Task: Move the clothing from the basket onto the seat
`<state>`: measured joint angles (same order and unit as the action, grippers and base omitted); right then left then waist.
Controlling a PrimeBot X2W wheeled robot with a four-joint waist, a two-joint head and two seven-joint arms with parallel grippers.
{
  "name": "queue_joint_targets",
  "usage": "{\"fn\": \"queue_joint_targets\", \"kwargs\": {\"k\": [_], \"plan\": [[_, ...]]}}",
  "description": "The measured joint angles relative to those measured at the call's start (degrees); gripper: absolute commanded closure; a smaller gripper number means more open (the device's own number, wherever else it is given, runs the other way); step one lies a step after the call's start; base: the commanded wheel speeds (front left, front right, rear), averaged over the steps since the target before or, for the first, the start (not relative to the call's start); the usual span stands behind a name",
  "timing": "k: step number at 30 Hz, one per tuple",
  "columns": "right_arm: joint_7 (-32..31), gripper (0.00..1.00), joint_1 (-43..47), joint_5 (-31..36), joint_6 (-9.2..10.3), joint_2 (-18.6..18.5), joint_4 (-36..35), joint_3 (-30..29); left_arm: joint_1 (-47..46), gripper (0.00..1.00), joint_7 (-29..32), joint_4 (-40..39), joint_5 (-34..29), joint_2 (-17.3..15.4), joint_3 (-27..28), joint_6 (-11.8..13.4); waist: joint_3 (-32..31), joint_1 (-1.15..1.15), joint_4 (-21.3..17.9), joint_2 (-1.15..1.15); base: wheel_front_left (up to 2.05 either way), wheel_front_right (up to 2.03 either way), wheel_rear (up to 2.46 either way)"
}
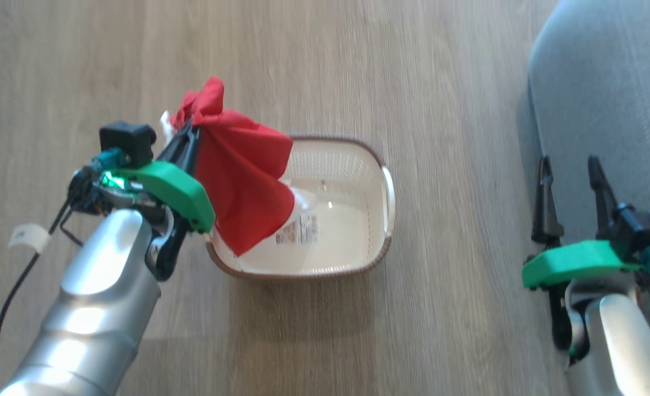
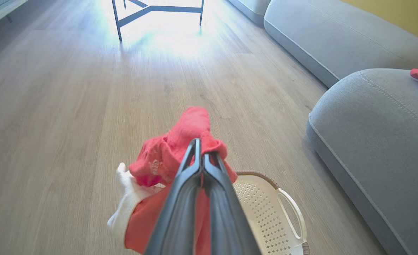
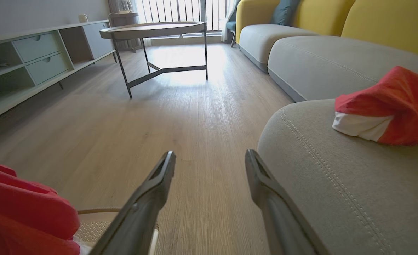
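My left gripper (image 1: 190,129) is shut on the red clothing (image 1: 242,181), which hangs from its fingers over the left end of the basket (image 1: 377,236). In the left wrist view the shut fingers (image 2: 201,170) pinch the bunched red clothing (image 2: 180,141), white trim showing at the left, above the basket (image 2: 265,212). The basket stands on the wooden floor, cream inside with a label sticker (image 1: 297,230). The grey seat (image 1: 605,99) lies to the right. My right gripper (image 1: 569,170) is open beside the seat's edge, holding nothing. Another red and white garment (image 3: 389,106) lies on the seat (image 3: 336,184).
A round metal-legged table (image 3: 155,32) stands farther along the wooden floor (image 3: 124,117). A low shelf unit (image 3: 24,60) runs along the left wall. More grey cushions with yellow backs (image 3: 336,21) line the right side.
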<state>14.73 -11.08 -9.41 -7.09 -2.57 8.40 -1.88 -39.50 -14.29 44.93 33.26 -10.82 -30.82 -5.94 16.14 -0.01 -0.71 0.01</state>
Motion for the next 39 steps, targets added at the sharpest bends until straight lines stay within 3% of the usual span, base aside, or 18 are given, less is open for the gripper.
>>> {"fn": "queue_joint_targets", "kwargs": {"k": [17, 39], "plan": [[0.0, 0.00, 7.4, -0.3, 0.00, -1.0, 3.5, 1.5, 9.4, 1.00, 2.4, -7.3, 1.3, -2.4, -0.2, 3.5, -13.2, 0.00, 2.6, 0.00, 0.00, 0.00, 0.00], [0.0, 0.00, 8.0, -0.7, 0.00, -1.4, 3.9, 4.2, 12.2, 1.00, 6.2, -16.5, 1.8, -5.0, -1.1, 6.5, -15.0, 0.00, 3.6, 0.00, 0.00, 0.00, 0.00]]}}
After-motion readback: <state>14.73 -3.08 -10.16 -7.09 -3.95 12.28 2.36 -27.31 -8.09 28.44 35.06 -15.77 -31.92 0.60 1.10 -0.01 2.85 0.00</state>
